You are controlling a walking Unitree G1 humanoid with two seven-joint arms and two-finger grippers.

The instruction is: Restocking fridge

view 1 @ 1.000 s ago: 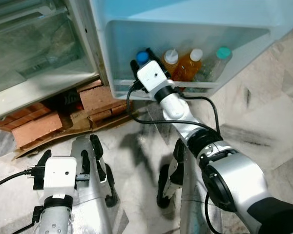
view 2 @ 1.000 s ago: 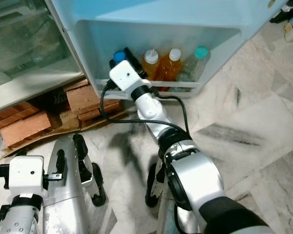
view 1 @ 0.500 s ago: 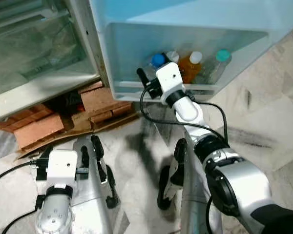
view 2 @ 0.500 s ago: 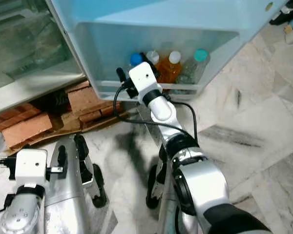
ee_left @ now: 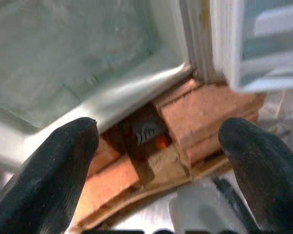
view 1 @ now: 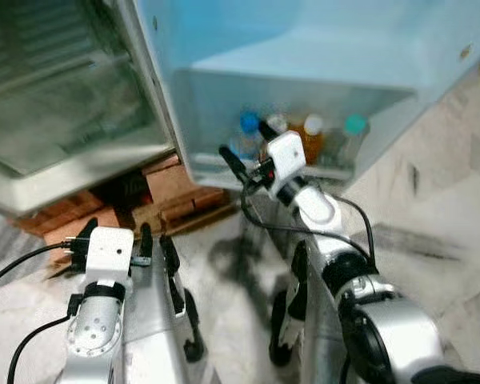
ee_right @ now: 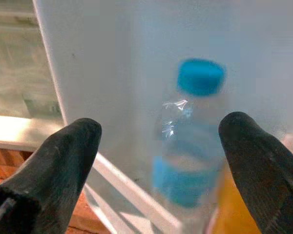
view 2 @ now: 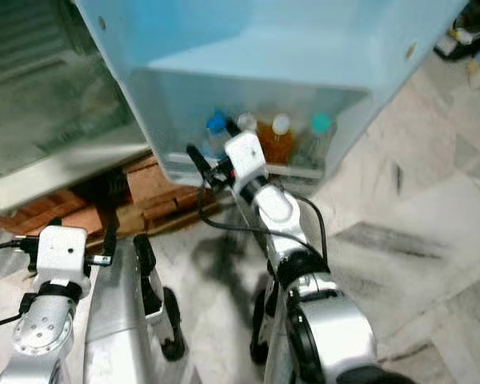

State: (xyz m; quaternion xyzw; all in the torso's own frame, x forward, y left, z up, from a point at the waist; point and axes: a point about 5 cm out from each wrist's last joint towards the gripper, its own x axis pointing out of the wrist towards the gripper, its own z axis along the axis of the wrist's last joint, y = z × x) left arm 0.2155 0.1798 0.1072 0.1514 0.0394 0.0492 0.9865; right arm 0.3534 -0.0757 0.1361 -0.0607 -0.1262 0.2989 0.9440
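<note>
Standing in the fridge door shelf (view 1: 224, 156), a blue-capped water bottle (ee_right: 193, 146) sits beside a white-capped bottle (view 1: 278, 122), an orange juice bottle (view 1: 311, 138) and a teal-capped bottle (view 1: 352, 136). Just outside the shelf rail, the right gripper (view 1: 244, 148) is spread wide and holds nothing, with the water bottle framed between its fingers (ee_right: 63, 161) in the wrist view. Lower down, the left gripper (view 1: 156, 260) is also wide and empty, pointing toward the red bricks (ee_left: 195, 117) and cardboard (ee_left: 161, 187) under the fridge body (ee_left: 112, 105).
</note>
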